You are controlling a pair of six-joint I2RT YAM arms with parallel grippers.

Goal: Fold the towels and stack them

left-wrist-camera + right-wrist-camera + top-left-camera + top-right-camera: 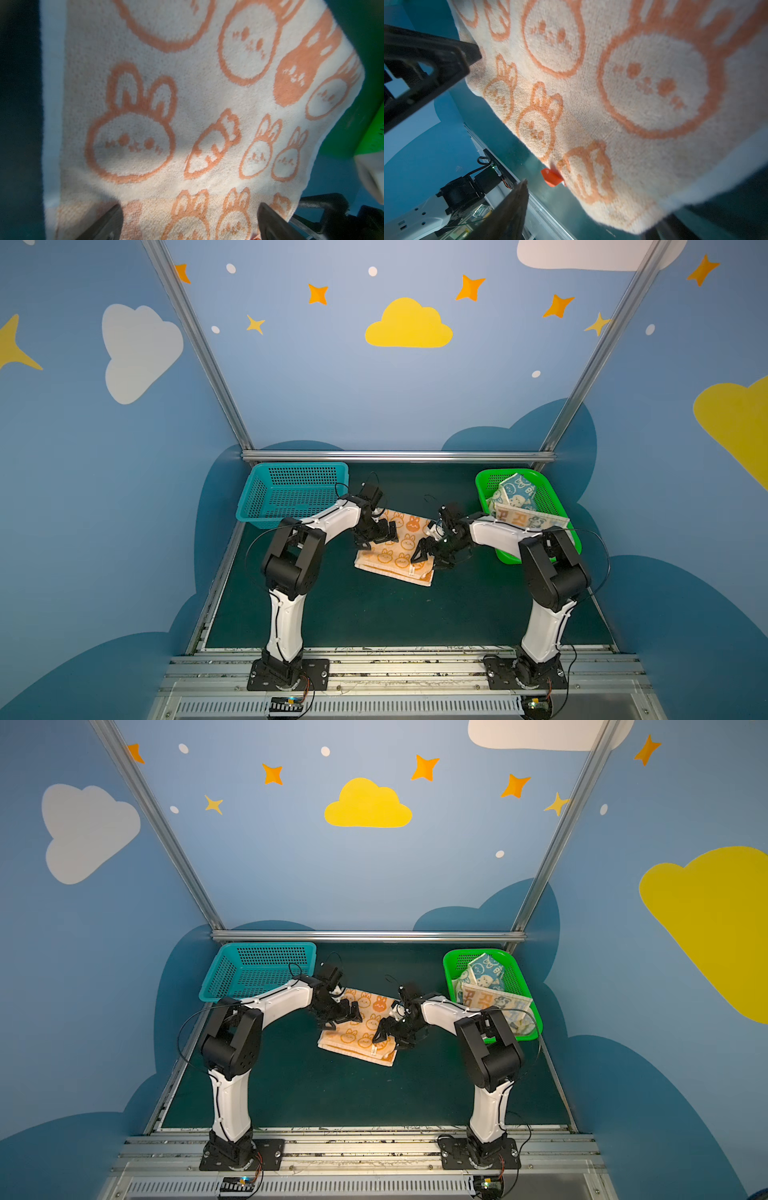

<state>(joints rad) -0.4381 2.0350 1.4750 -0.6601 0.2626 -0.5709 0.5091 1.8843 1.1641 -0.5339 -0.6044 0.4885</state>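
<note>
Orange-cream rabbit towel point(401, 549) lay folded on the desk point(374, 614); left jaws and right jaws spread over it (smoothing, we judged).

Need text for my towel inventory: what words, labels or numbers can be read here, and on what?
"R": large orange letters on the striped towel in the green basket; the rest of the word is hidden.
Blue-cream towel: markings too blurred to read.
Orange rabbit towel: white tag too small to read; orange tab shows no text.

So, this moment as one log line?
orange towel on mat; left end effector open above it; right end effector open; blue towel, striped towel in green basket
</note>
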